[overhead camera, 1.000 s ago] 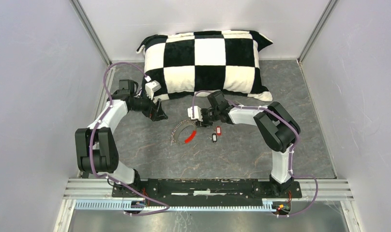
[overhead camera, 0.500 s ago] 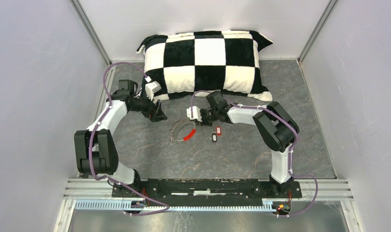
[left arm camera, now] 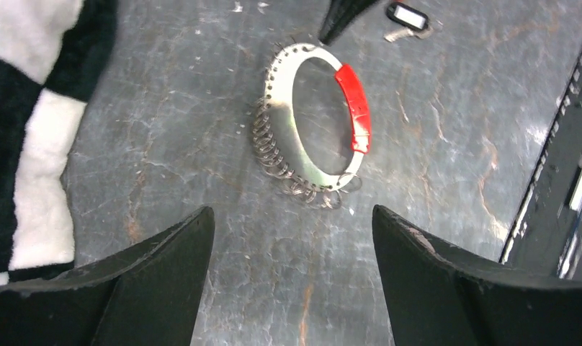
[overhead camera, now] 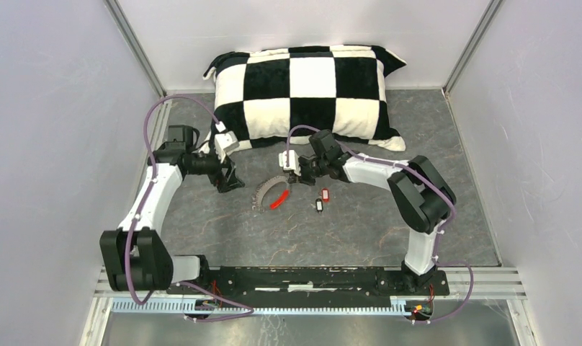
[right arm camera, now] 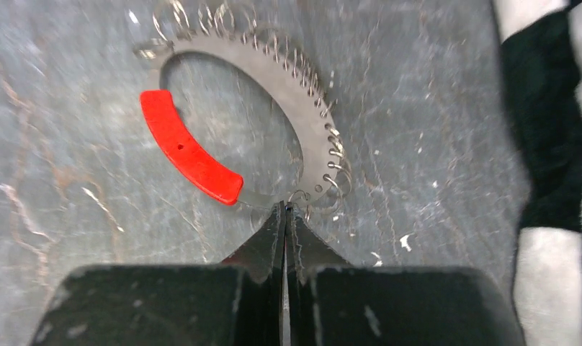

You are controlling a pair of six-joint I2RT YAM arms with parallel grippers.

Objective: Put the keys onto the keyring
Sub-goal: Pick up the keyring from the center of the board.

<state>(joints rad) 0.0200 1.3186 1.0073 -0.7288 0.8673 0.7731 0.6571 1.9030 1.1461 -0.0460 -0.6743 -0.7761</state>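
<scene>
Since before, right gripper (right arm camera: 284, 209) has clamped the keyring (right arm camera: 191, 157); left gripper (overhead camera: 228, 182) fingers remain apart.

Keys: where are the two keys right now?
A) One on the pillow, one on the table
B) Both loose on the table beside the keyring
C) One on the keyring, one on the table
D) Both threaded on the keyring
B: the top view shows the red-headed key and the black-and-white key lying on the table, clear of the keyring.
</scene>
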